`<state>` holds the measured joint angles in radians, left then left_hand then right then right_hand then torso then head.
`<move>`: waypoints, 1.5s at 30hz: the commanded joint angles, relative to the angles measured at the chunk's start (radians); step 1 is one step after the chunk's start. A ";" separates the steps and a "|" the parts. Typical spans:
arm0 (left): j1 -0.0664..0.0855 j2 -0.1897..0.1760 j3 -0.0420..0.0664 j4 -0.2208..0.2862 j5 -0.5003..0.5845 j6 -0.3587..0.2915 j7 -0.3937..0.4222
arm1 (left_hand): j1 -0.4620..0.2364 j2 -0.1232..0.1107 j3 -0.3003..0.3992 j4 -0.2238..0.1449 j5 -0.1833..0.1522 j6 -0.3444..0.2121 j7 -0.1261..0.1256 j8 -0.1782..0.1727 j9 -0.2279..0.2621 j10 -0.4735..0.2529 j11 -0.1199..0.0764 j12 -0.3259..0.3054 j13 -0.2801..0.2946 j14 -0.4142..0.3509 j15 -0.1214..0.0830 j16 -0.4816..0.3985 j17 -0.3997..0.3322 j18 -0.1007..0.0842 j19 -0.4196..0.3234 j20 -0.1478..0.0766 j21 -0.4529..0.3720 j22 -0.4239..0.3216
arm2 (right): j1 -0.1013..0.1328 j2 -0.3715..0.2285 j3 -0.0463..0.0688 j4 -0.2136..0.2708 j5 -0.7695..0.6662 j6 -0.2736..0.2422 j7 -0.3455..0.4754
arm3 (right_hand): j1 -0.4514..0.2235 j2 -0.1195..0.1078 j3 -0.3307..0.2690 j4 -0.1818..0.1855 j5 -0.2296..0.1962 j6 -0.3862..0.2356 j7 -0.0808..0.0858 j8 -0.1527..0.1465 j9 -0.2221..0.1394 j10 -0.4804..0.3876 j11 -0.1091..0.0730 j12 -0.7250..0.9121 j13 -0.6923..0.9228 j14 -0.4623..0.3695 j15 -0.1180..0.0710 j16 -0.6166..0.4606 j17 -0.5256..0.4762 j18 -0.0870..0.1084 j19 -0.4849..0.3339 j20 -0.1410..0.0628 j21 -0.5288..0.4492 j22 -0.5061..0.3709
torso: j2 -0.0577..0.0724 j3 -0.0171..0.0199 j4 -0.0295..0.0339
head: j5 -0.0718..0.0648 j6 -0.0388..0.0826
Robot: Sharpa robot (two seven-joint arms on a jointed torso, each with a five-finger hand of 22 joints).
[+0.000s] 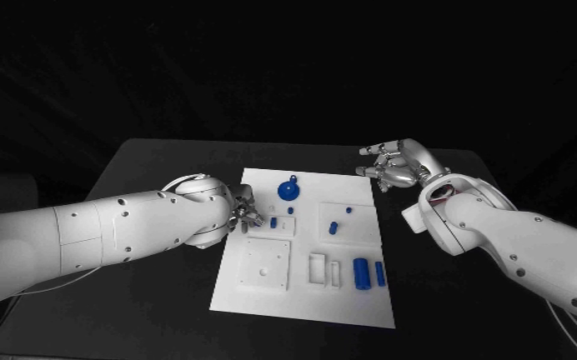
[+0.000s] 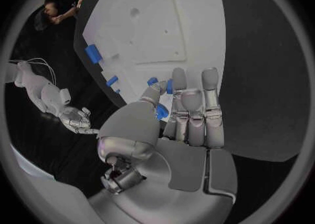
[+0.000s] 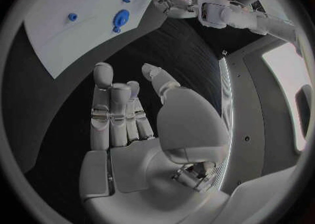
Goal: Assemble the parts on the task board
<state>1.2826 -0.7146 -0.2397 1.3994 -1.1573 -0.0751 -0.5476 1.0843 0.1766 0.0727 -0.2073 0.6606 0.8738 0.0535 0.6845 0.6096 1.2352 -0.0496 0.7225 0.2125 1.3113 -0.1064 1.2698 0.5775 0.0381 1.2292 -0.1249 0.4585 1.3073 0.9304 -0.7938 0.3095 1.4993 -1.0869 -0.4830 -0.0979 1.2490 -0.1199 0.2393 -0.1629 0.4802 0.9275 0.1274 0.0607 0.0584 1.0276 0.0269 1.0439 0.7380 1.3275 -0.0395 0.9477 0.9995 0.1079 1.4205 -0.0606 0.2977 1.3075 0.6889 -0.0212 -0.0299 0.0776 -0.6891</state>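
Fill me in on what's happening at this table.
A two-armed robot is fitting small blue parts onto a white board on a black table. Its left hand is at the board's left edge, fingers on a small blue piece. Its right hand hovers off the board's far right corner, holding nothing. Other pieces, among them a round blue part and two blue cylinders, sit on the board.

Head cam overhead; wrist cams close; shared task board.

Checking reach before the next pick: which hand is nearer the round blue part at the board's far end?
Left. The left hand is beside the round blue part; the right hand hovers off the board.
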 commanded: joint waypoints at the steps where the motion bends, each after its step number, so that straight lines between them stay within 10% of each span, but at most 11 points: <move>1: -0.001 0.000 0.000 0.000 -0.004 0.010 0.000 | 0.006 0.004 0.077 -0.075 0.005 0.030 -0.040 0.003 0.001 -0.007 0.002 0.005 0.001 0.005 0.003 -0.003 0.000 -0.003 0.007 0.001 -0.005 0.019 | 0.000 0.001 0.001 0.001 -0.002 0.015 0.002 | -0.008 0.000 0.006 0.003 0.006 0.007 0.002 -0.001 0.001 0.001 -0.005 0.004 -0.001 -0.004 -0.005 -0.001 0.000 0.012 0.005 -0.002 -0.002 0.027 | 0.000 -0.0003 -0.0002 | 0.001 0.001; 20: -0.006 0.011 0.000 -0.014 -0.008 0.014 -0.003 | 0.005 0.003 0.079 -0.074 0.005 0.032 -0.041 0.004 0.000 -0.004 0.001 0.006 0.001 0.008 0.002 -0.001 0.007 -0.003 0.008 0.001 -0.004 0.019 | 0.000 0.001 0.001 0.001 -0.002 0.018 0.000 | -0.010 0.000 0.012 -0.001 0.013 0.007 0.002 -0.001 0.001 0.000 -0.005 0.004 -0.001 -0.004 -0.005 -0.001 0.000 0.012 0.005 -0.002 -0.002 0.027 | 0.000 0.0000 -0.0003 | 0.000 -0.002; 23: -0.007 0.015 0.000 -0.016 -0.002 0.017 -0.002 | -0.005 -0.031 0.117 -0.075 0.064 0.056 -0.045 0.002 -0.004 0.014 -0.004 -0.004 -0.005 0.022 -0.003 0.016 0.049 -0.002 0.010 -0.003 -0.001 0.020 | 0.000 0.001 0.001 0.001 -0.002 0.020 0.000 | -0.010 0.000 0.015 -0.003 0.015 0.008 0.002 -0.001 0.001 0.000 -0.005 0.004 -0.001 -0.004 -0.005 -0.002 -0.001 0.012 0.004 -0.002 -0.001 0.027 | 0.000 0.0002 -0.0011 | 0.001 -0.003; 25: -0.008 0.019 0.000 -0.018 -0.001 0.017 -0.001 | 0.001 -0.071 0.272 -0.071 -0.161 0.061 -0.043 -0.015 -0.015 0.017 -0.006 -0.023 -0.013 0.026 -0.005 0.017 0.063 -0.002 0.007 -0.007 0.003 0.021 | 0.000 0.001 0.001 0.001 -0.002 0.020 0.000 | -0.010 0.000 0.015 -0.003 0.016 0.008 0.002 -0.001 0.001 0.000 -0.005 0.004 -0.001 -0.004 -0.005 -0.002 -0.001 0.012 0.004 -0.002 -0.001 0.027 | 0.000 0.0005 -0.0012 | 0.001 -0.004; 26: -0.009 0.021 0.000 -0.019 0.000 0.017 -0.002 | -0.003 -0.087 0.378 -0.069 -0.331 0.070 -0.042 -0.022 -0.020 0.024 -0.005 -0.030 -0.016 0.029 -0.006 0.017 0.069 -0.003 0.007 -0.009 0.007 0.022 | 0.000 0.001 0.001 0.001 -0.002 0.021 0.000 | -0.009 0.000 0.017 -0.004 0.015 0.007 0.003 -0.001 0.001 0.000 -0.006 0.004 -0.001 -0.004 -0.005 -0.002 -0.001 0.013 0.004 -0.002 -0.002 0.027 | 0.000 0.0006 -0.0011 | 0.001 -0.004; 28: -0.012 0.024 0.000 -0.023 0.001 0.017 -0.002 | -0.086 -0.174 0.593 -0.031 -0.356 0.083 -0.047 -0.005 -0.006 0.042 -0.006 -0.024 -0.011 0.035 -0.011 0.008 0.077 0.009 0.014 -0.008 0.020 0.021 | 0.000 0.001 0.001 0.002 -0.002 0.021 0.000 | -0.009 0.000 0.017 -0.004 0.015 0.007 0.003 -0.001 0.001 0.000 -0.006 0.004 -0.001 -0.004 -0.005 -0.002 -0.001 0.013 0.004 -0.002 -0.002 0.027 | 0.000 0.0007 -0.0011 | 0.000 -0.004; 29: -0.014 0.026 0.000 -0.025 0.001 0.017 -0.003 | -0.061 -0.182 0.591 -0.011 -0.353 0.079 -0.046 0.000 0.001 0.039 -0.008 -0.020 -0.006 0.037 -0.005 0.007 0.084 0.003 0.010 -0.005 0.023 0.020 | 0.000 0.000 0.001 0.002 -0.002 0.021 0.000 | -0.009 0.000 0.017 -0.004 0.015 0.007 0.003 -0.001 0.001 0.000 -0.006 0.004 -0.001 -0.004 -0.005 -0.002 -0.001 0.013 0.004 -0.002 -0.002 0.027 | 0.000 0.0007 -0.0011 | 0.000 -0.004; 45: -0.023 0.034 0.000 -0.029 -0.002 0.026 -0.013 | -0.041 -0.196 0.595 0.011 -0.364 0.088 -0.047 -0.008 -0.011 0.048 -0.010 -0.023 -0.002 0.049 -0.006 0.000 0.111 0.002 0.012 -0.008 0.031 0.019 | 0.000 -0.002 0.001 0.003 -0.002 0.022 0.000 | -0.012 0.000 0.032 -0.009 0.017 0.009 0.003 -0.001 0.001 0.000 -0.006 0.003 -0.001 -0.004 -0.005 -0.001 0.000 0.013 0.003 -0.002 0.003 0.027 | 0.000 0.0000 -0.0006 | -0.003 -0.006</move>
<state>1.2655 -0.6855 -0.2372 1.3671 -1.1605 -0.0715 -0.5601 1.0311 -0.0212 0.5365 -0.0712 0.3010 0.9174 0.0456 0.6819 0.5987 1.2810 -0.0570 0.7001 0.2093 1.3527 -0.1124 1.2737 0.6897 0.0381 1.2367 -0.1324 0.4855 1.3077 0.9304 -0.7954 0.3095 1.5007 -1.0868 -0.4734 -0.1015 1.2491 -0.1199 0.2669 -0.1738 0.4918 0.9298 0.1297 0.0607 0.0582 1.0277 0.0270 1.0439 0.7381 1.3275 -0.0395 0.9477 0.9997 0.1078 1.4204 -0.0606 0.2977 1.3074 0.6889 -0.0206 -0.0307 0.0751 -0.6960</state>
